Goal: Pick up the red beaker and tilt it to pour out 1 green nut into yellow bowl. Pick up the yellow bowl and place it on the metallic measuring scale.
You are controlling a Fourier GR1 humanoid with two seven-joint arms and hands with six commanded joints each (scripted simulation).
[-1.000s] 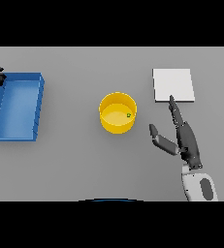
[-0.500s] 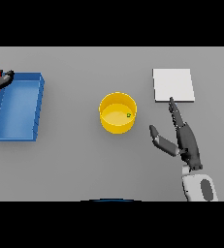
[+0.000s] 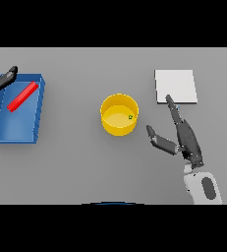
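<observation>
Yellow at the centre of your grey bench [image 3: 75,167], the bowl [image 3: 119,114] stands upright with one small green nut [image 3: 130,117] lying inside it against the right-hand wall. To its right and a little farther from you, the metallic measuring scale [image 3: 176,86] sits as a pale square plate, well apart from the bowl and carrying nothing. Your right hand [image 3: 186,139] lies between the two and slightly nearer you, its fingers [image 3: 173,109] straight and stretched toward the near left corner of the scale, the thumb spread out toward the bowl; it has hold of nothing and touches neither bowl nor nut. Whether the fingertip meets the edge of the scale or only reaches in front of it, you cannot tell from this angle. On the far left, a blue tray [image 3: 1,129] holds the red beaker [image 3: 22,96], which appears as a slim red bar lying slantwise in the tray's farther half. Your left hand [image 3: 1,80] shows at the picture's left edge, at the tray's far corner, fingers loosely spread and clear of the beaker, grasping nothing.
</observation>
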